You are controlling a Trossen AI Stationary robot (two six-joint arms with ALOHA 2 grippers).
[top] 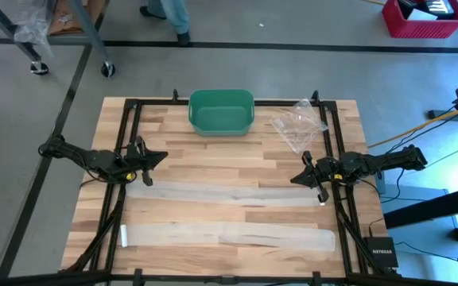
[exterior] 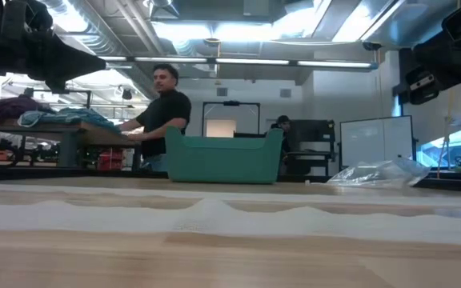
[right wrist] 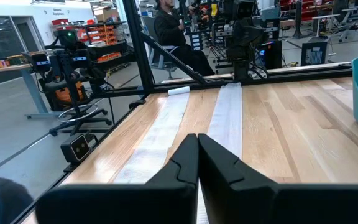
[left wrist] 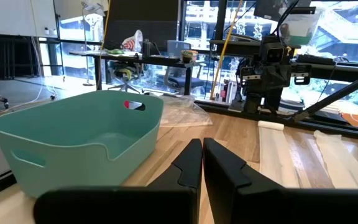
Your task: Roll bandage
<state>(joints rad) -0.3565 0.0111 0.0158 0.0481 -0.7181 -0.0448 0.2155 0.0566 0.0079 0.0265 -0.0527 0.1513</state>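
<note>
Two bandage strips were laid flat across the table (top: 213, 163), running from the left edge toward the right. The far bandage (top: 229, 193) sat mid-table; the near bandage (top: 229, 235) lay closer to the front edge, with a small rolled start at its left end.

Left gripper (top: 162, 156) hovered near the left edge, jaws fully closed, holding nothing — the far bandage's left end lay just in front of and below it, not touching.

Right gripper (top: 295, 179) hovered near the right edge, jaws also closed and empty — the far bandage's right end lay just beneath its tip.

Green bin (top: 222, 111) stood at the back edge, plastic bag (top: 299, 125) beside it toward the back right corner.
</note>
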